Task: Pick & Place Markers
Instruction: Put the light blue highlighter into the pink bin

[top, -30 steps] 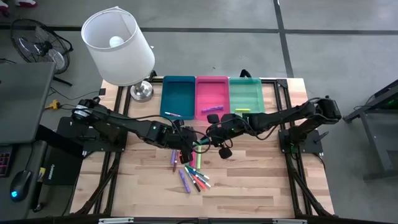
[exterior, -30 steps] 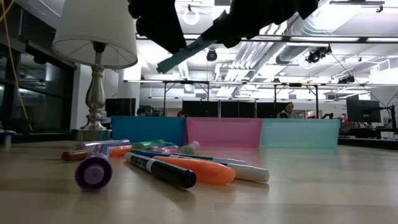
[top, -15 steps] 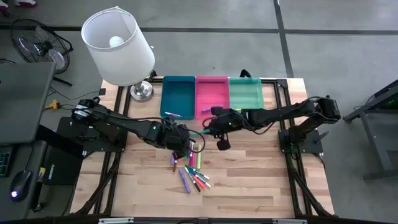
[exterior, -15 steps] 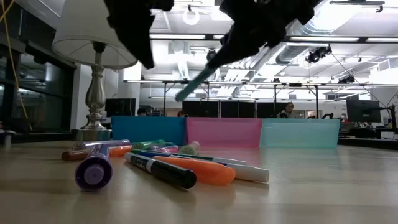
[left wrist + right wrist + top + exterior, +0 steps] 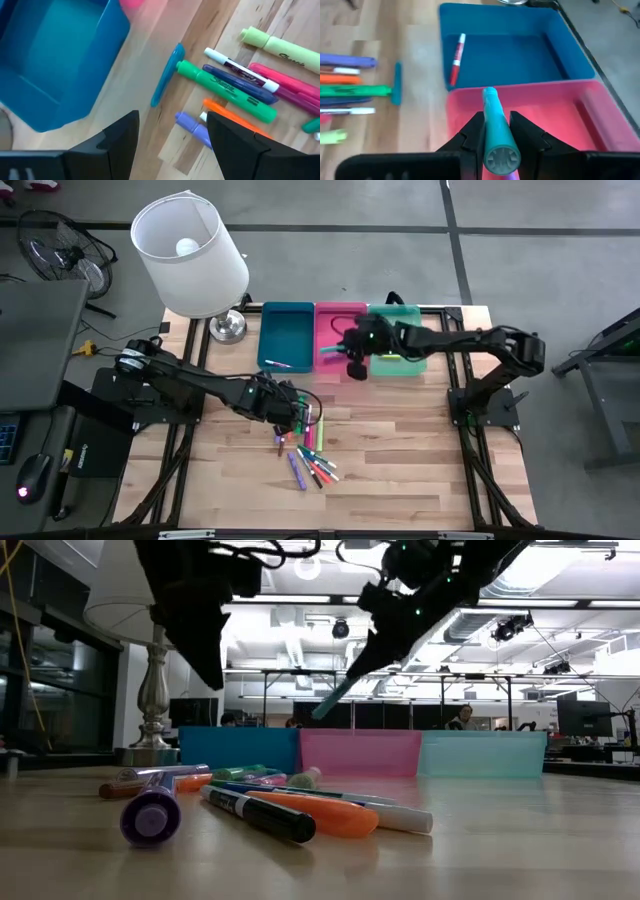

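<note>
Left to right across the wooden table (image 5: 400, 450): the left gripper (image 5: 296, 416) hovers with its fingers spread and nothing between them, directly above the loose pile of markers (image 5: 308, 452); from its wrist camera a thin teal pen (image 5: 167, 75), a green marker (image 5: 225, 91) and an orange marker (image 5: 235, 116) lie just ahead of the fingertips, with the blue tray (image 5: 286, 332) beyond. Further right, the right gripper (image 5: 352, 357) pinches a teal marker (image 5: 494, 126) by its end, carried in the air over the front of the pink tray (image 5: 555, 110); the blue tray, with a red pen (image 5: 457, 57) in it, sits just past the marker's tip, and the green tray (image 5: 396, 330) lies to the gripper's other side.

The step in hand looks like the carry-and-drop: the right arm seems due to settle over whichever tray suits the teal marker, likely the pink one beneath it, then release. The left arm needs to lower and close on a marker from the pile.

A second earlier both grippers stood close together above the pile, the teal marker between them; since then the left gripper has drawn back over the pile and the right has carried the marker to the trays.
</note>
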Robot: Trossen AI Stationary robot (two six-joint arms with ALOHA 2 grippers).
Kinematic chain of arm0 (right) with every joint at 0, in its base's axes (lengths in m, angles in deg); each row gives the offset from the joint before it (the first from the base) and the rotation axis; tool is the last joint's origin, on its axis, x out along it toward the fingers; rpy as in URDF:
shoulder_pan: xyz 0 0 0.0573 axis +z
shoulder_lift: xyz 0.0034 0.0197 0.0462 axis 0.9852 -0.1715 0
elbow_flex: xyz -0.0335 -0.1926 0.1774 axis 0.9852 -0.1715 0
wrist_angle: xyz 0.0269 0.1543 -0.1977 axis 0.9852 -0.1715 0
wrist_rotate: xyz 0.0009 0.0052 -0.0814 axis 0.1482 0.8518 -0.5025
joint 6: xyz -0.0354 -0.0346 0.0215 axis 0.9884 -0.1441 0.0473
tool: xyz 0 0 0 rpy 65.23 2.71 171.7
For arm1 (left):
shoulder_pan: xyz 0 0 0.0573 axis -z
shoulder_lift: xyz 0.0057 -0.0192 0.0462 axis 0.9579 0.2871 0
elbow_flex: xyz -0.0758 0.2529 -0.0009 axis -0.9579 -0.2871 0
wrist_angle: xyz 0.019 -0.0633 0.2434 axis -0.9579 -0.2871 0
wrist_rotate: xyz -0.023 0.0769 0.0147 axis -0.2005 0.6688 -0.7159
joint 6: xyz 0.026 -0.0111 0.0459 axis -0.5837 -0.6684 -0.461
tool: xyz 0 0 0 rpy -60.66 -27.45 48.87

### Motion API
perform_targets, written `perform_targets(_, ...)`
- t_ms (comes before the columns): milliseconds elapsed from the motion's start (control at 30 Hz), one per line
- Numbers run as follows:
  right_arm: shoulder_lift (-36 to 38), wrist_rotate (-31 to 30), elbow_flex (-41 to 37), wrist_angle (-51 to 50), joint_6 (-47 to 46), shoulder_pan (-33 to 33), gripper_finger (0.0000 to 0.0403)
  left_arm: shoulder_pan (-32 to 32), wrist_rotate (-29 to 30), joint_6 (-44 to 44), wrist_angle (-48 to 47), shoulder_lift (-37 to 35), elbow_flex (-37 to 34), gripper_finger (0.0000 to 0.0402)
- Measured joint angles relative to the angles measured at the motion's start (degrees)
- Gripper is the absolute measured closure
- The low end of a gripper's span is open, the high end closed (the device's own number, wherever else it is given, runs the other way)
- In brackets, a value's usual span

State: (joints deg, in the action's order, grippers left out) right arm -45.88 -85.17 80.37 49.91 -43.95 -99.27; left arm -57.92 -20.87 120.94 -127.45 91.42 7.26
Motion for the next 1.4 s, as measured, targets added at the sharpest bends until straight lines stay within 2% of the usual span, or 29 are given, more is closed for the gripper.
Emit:
perform_targets(300, -3.62, 9.39, 0.11, 2.23, -4.21, -7.21, 0.0339, 2.14, 1.12, 1.41, 1.92, 0.02, -1.88, 0.0174)
perform_targets(500, -8.10, 11.23, 0.11, 6.93, -9.76, -8.79, 0.0339, 4.63, 2.76, 3.38, 2.03, 0.02, -1.91, 0.0174)
perform_targets(733, -10.16, 8.06, 0.11, 7.85, -17.65, -10.55, 0.0339, 7.68, 4.03, 5.95, 1.02, 0.02, -1.91, 0.0174)
perform_targets(1000, -10.14, 8.13, 0.11, 6.23, -23.76, -10.92, 0.0339, 8.39, 5.11, 7.72, 0.75, 0.02, -1.91, 0.0174)
perform_targets(1067, -10.14, 8.13, 0.09, 5.59, -23.87, -10.90, 0.0315, 8.34, 5.11, 7.72, 0.75, 0.02, -1.91, 0.0174)
perform_targets(1267, -10.14, 8.13, 0.09, 3.84, -23.81, -10.90, 0.0206, 8.33, 5.09, 7.91, 0.75, 0.02, -1.91, 0.0174)
perform_targets(1400, -10.14, 8.13, 0.09, 3.79, -22.88, -10.90, 0.0171, 8.33, 5.09, 8.53, 0.72, 0.04, -1.91, 0.0174)
